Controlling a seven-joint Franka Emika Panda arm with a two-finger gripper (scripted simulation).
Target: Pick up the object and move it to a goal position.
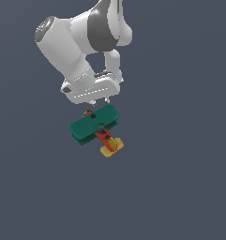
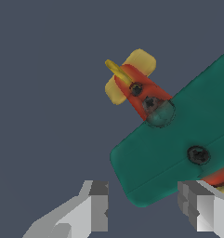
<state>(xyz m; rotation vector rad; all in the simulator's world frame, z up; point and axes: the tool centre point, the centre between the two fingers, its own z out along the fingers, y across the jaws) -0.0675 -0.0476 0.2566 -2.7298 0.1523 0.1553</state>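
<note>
Exterior view shows the end effector [image 1: 96, 100] poised just above the toy plane [image 1: 94, 124], which sits at its six o'clock on the grey floor [image 1: 180, 187]. Wrist view shows the fingers [image 2: 98, 204] spread and empty, one wing end lying between them, likely lining up a grasp.

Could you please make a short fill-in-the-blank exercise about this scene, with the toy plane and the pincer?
1. The wings of the toy biplane are dark ____.
2. The tail of the biplane is ____.
3. In the wrist view the pincer has its two fingers standing ____, with part of a wing between them.
4. In the exterior view the pincer is directly ____ the biplane.

Missing words: green; yellow; apart; above
</note>
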